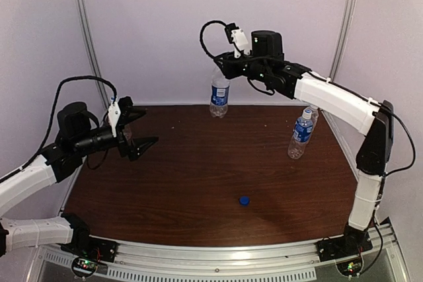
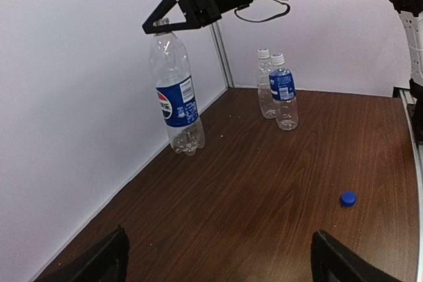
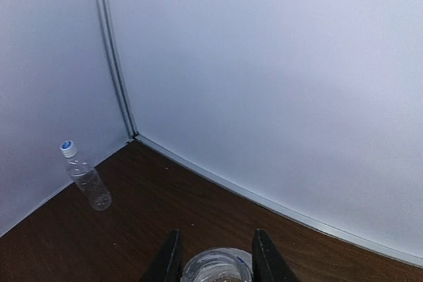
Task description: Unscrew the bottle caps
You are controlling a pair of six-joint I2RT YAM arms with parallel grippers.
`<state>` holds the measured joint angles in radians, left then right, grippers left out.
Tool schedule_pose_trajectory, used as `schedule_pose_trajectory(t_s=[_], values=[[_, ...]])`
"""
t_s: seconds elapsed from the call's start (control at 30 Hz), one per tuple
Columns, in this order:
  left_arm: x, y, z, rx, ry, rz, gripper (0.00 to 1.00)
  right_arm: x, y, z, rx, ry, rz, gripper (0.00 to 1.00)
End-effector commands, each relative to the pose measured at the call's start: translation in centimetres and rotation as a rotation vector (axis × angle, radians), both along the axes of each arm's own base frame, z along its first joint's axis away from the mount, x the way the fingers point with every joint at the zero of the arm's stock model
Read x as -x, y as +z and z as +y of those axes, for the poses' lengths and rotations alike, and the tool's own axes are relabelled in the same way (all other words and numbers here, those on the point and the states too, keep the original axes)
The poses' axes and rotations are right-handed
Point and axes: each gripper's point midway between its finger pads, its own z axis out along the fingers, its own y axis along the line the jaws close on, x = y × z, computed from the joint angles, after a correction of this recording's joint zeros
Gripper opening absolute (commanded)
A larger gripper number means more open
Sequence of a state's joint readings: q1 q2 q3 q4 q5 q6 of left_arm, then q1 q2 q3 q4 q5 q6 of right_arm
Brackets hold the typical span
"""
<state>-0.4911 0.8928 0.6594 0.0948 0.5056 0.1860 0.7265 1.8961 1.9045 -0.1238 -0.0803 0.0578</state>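
A Pepsi-labelled bottle (image 1: pixel 219 94) is at the back centre with no cap on it; it also shows in the left wrist view (image 2: pixel 176 97). My right gripper (image 1: pixel 221 65) holds it by the neck. A dark blue cap (image 1: pixel 244 199) lies loose on the table, also in the left wrist view (image 2: pixel 348 197). Two capped bottles (image 1: pixel 301 135) stand together at the right. Another capped bottle (image 3: pixel 86 177) stands near the back left corner. My left gripper (image 1: pixel 147 129) is open and empty at the left.
White walls with metal corner rails (image 1: pixel 89 37) close in the brown table (image 1: pixel 198 176) at the back and sides. The right arm's long white link (image 1: pixel 337 104) stretches above the two bottles at the right.
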Motion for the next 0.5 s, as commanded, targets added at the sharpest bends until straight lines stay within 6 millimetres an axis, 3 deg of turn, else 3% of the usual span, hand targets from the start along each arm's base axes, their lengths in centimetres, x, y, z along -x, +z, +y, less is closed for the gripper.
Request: schedule_pose_trajectory(t_s=[0.0,0.13,0.3,0.47], values=[[-0.4,-0.6,0.7,-0.028,0.053,-0.017,0.98,-6.4,-5.9,-3.2,0.052,-0.174,0.071,0.0],[-0.7,-0.8,1.0,-0.042,0.076,-0.026,0.97,-9.7,-8.3,-4.9,0.07,-0.256,0.078,0.0],[-0.8,-1.1,1.1,-0.048,0.082,-0.031,0.97,-11.4,-11.6,-5.2,0.078,-0.269,0.109,0.0],[-0.9,-1.0,1.0,-0.047,0.081,-0.039,0.97,-11.9,-13.5,-5.4,0.048,-0.263,0.143,0.0]])
